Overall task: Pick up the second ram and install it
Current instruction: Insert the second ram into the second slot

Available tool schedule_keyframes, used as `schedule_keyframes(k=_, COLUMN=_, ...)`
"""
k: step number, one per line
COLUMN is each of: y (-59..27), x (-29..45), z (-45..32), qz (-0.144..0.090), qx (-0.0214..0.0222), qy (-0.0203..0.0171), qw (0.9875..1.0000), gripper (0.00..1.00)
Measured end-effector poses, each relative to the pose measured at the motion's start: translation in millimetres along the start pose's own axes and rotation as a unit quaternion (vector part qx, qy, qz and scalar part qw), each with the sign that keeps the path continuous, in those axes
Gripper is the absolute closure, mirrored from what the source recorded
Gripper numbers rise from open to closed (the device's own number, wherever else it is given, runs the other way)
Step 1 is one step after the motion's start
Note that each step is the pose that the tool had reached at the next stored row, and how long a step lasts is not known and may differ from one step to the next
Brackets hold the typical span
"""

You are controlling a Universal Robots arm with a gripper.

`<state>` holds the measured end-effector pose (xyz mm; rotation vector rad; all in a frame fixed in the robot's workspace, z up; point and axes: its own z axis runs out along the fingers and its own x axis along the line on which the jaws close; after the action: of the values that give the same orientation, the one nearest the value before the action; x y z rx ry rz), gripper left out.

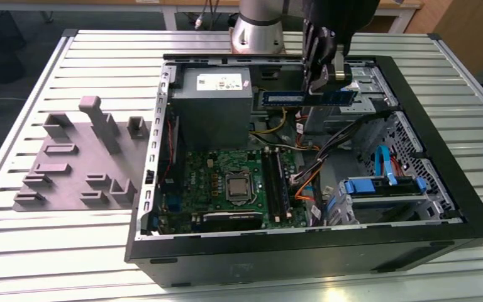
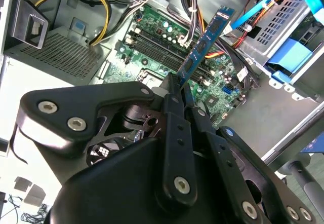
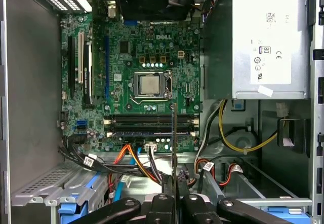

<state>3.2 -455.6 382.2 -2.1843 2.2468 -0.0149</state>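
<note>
My gripper point(image 1: 324, 90) is shut on the second ram point(image 1: 288, 98), a narrow dark board with a bluish label. It is held level, high over the open computer case and just to the exterior view's right of the grey power-supply box point(image 1: 210, 107). In the second wrist view the ram point(image 2: 205, 44) sticks out from between the fingers of the gripper point(image 2: 180, 84). In the first wrist view the ram point(image 3: 174, 133) shows edge-on as a thin line, crossing at a right angle above the long black memory slots point(image 3: 152, 118) on the green motherboard point(image 3: 147, 46). It is well clear of them.
The black case point(image 1: 443, 207) lies open on a slatted metal table point(image 1: 443, 75). Cable bundles point(image 1: 342, 138) and a blue drive bay point(image 1: 384, 185) crowd the exterior view's right of the slots point(image 1: 277, 182). A grey fixture point(image 1: 82, 157) lies left of the case.
</note>
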Motion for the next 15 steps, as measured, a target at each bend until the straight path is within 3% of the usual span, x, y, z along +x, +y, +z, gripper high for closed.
schedule_keyframes(k=8, y=-0.4, x=0.0, z=0.0, qz=0.003, qx=0.0000, qy=0.0001, qw=1.0000, gripper=0.86)
schedule_keyframes(k=12, y=-0.4, x=0.0, z=0.3, qz=0.038, qx=0.0000, qy=0.0005, qw=0.9993, gripper=0.86)
schedule_keyframes(k=15, y=-0.4, x=0.0, z=0.6, qz=0.065, qx=-0.0001, qy=0.0008, qw=0.9979, gripper=0.86)
